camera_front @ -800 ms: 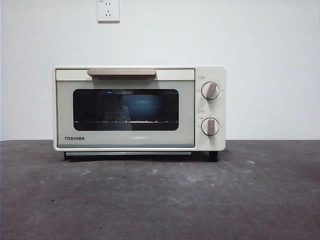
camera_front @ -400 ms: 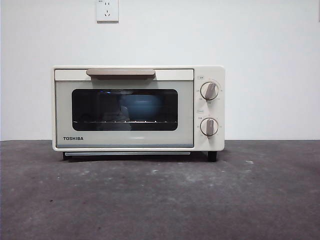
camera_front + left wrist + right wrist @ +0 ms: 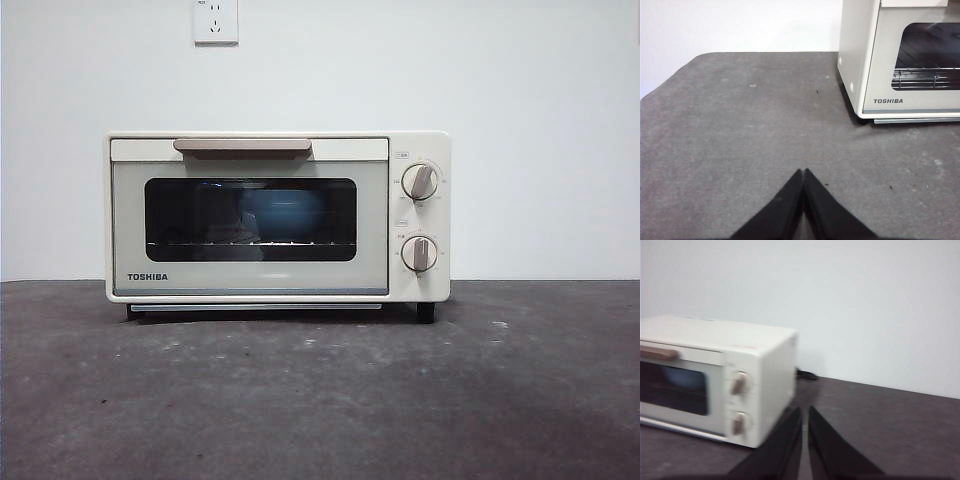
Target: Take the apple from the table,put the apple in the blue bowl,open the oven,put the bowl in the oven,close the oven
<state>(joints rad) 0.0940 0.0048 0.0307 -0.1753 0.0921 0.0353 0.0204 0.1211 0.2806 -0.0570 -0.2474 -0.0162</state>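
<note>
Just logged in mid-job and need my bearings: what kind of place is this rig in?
Probably a lab test bench staged as a kitchen, not a real one: a lone Toshiba oven on a bare dark grey table, a plain white wall behind and one wall socket.

The oven (image 3: 278, 217) stands on the table (image 3: 320, 400) against the wall, with the blue bowl (image 3: 285, 215) inside it.

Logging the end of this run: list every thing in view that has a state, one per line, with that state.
oven: door shut, handle up against the top edge.
blue bowl: inside the oven on the rack, dimly seen through the glass.
apple: not visible through the dark window; cannot tell.
left gripper: jaws shut, empty, over bare table.
right gripper: jaws nearly together, empty, well back from the oven.
</note>
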